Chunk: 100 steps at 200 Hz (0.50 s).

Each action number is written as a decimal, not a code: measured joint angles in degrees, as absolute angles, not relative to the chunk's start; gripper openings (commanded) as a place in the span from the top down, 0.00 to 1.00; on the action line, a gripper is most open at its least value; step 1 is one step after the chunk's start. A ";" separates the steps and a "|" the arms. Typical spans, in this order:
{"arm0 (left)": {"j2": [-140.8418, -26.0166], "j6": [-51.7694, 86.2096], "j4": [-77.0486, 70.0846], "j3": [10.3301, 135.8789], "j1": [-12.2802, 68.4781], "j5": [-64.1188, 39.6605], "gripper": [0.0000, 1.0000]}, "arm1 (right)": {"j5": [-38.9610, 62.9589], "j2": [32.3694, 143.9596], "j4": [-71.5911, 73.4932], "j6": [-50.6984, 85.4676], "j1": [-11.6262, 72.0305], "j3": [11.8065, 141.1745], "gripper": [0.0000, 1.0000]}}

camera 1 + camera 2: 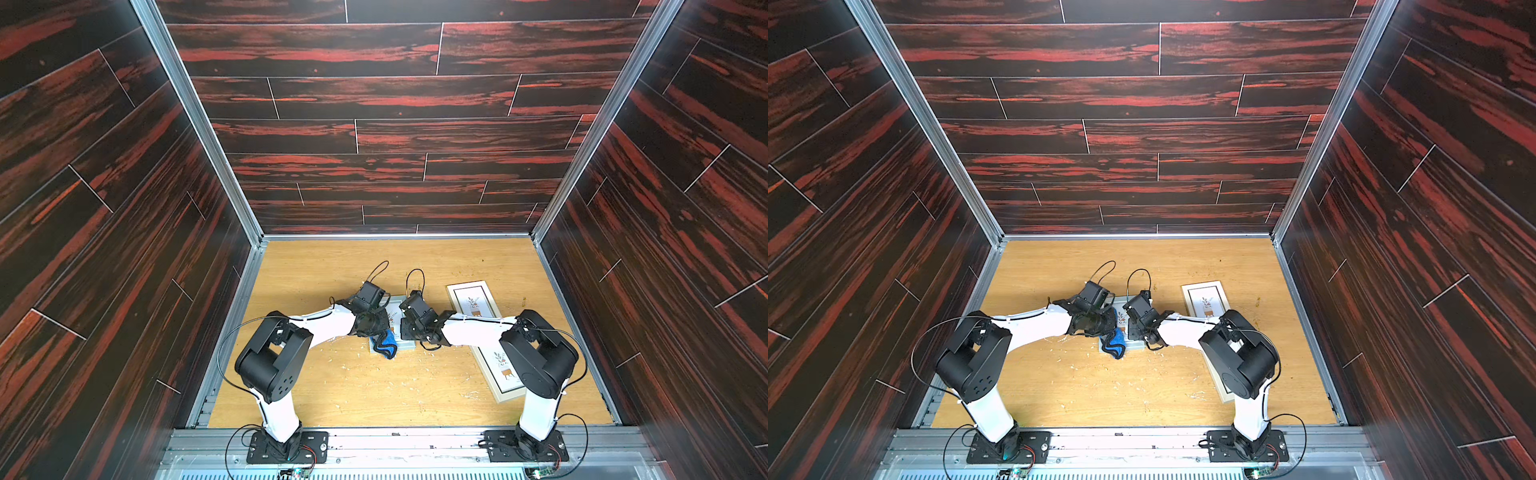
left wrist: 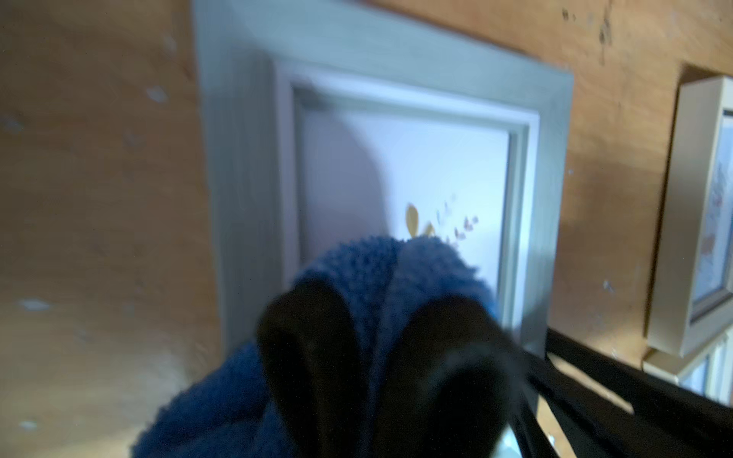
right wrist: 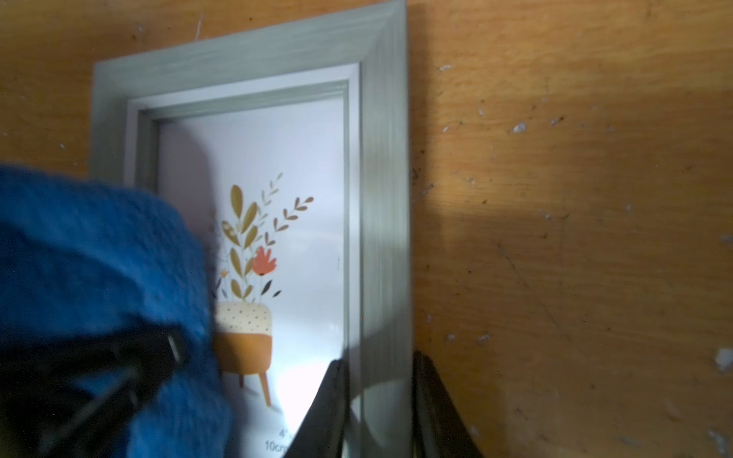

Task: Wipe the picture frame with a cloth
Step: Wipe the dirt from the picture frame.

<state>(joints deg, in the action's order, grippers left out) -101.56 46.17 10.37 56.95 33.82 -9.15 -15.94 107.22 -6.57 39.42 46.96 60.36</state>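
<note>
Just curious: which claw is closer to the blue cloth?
Left. The left claw is shut on the blue cloth; the right claw grips the grey frame by its edge, just beside the cloth.

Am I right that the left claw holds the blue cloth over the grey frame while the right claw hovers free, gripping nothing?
Not quite: the right claw is not free. The right wrist view shows its jaws closed on the side rail of the grey frame. The left claw does hold the blue cloth over that frame.
</note>
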 measured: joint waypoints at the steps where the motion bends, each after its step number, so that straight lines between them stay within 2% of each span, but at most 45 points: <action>1: -101.56 46.24 10.26 56.86 33.89 -9.19 1.00 | -15.94 107.22 -6.57 39.42 46.96 60.36 0.91; 47: -100.97 47.83 5.63 54.35 34.39 -11.64 1.00 | -15.92 107.15 -6.68 39.48 46.92 60.36 0.91; 77: -95.33 46.74 6.00 48.80 31.46 -13.13 1.00 | -15.75 106.67 -6.92 39.66 46.94 59.88 0.91; 100: -94.59 46.76 4.91 47.70 32.45 -14.09 1.00 | -15.59 106.54 -7.18 39.57 46.98 59.83 0.92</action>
